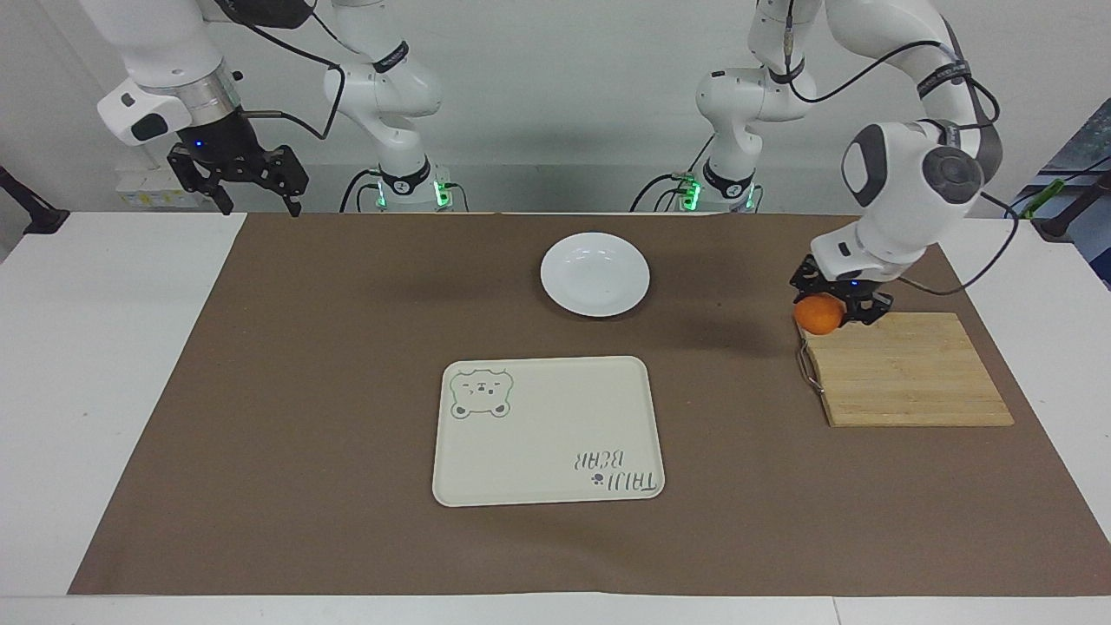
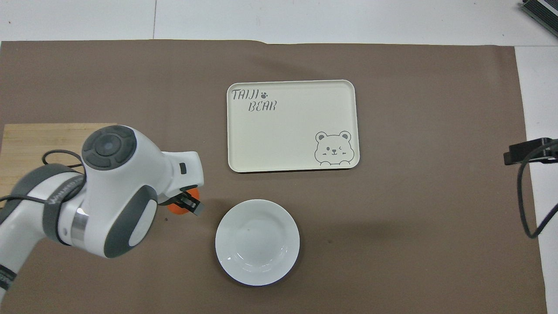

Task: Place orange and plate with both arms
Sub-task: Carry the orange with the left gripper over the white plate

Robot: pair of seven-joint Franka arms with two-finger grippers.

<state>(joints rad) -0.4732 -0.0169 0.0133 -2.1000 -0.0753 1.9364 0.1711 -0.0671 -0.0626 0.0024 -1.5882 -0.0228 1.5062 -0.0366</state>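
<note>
Now the left gripper (image 1: 838, 299) is closed tight on the orange (image 1: 819, 313) and holds it up in the air, over the brown mat, past the edge of the wooden board (image 1: 907, 373) where the metal handle (image 1: 809, 366) is. In the overhead view the big white arm hides most of the fruit, and only a bit of orange peeks out.

The orange looks small, round and light. Its skin is a little soft, so a hard squeeze could hurt it, and a round thing can roll away when it is let go. I think the best hold is across its middle, one finger on each side.

The plate (image 1: 595, 273) sits on the brown mat (image 1: 304, 391), nearer to the robots than the cream tray (image 1: 547, 430) with the bear on it. It looks hard, shiny and slippery, and it could break if dropped. Its thin raised rim is the place to pinch it.

The right gripper (image 1: 236, 174) is open with nothing in it, and waits high over the right arm's end of the table.
</note>
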